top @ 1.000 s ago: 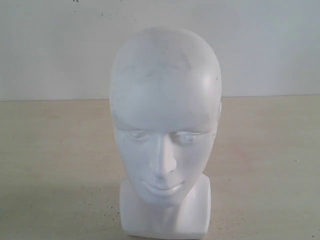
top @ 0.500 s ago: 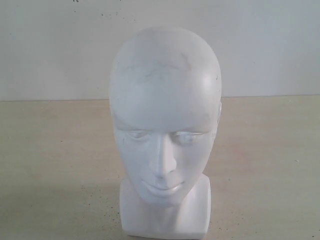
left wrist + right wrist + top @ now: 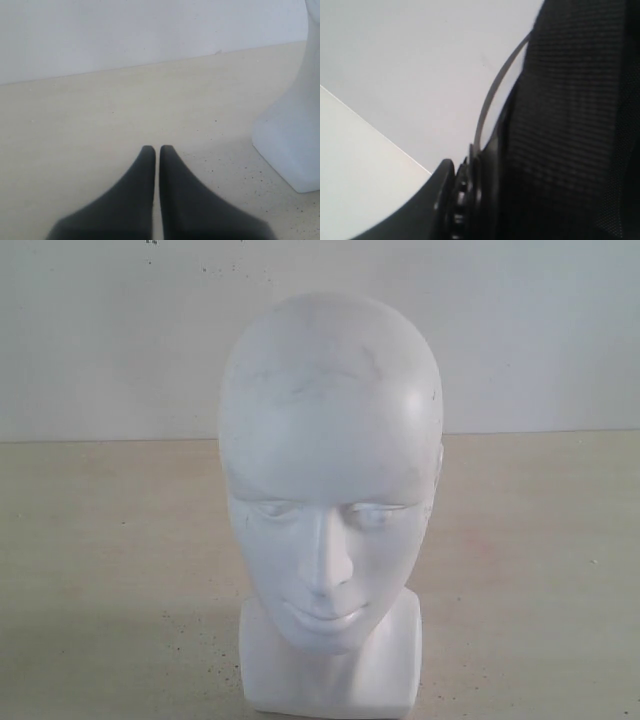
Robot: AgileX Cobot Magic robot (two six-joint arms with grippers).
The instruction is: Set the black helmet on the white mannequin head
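Observation:
The white mannequin head (image 3: 330,470) stands upright on its blocky neck base, face toward the exterior camera, bare on top. Neither arm nor the helmet shows in the exterior view. The left wrist view has my left gripper (image 3: 157,150) low over the table, shut with only a slit between the fingers and nothing in it; the head's neck base (image 3: 292,145) stands a little off to one side. The black helmet (image 3: 570,125) fills the right wrist view with its dark mesh lining and thin visor edge (image 3: 492,95). My right gripper (image 3: 465,175) is shut on its rim; one finger is hidden behind the lining.
The beige table (image 3: 100,540) spreads on both sides of the head, speckled with small dark flecks near the base. A plain white wall (image 3: 100,330) closes off the back edge of the table.

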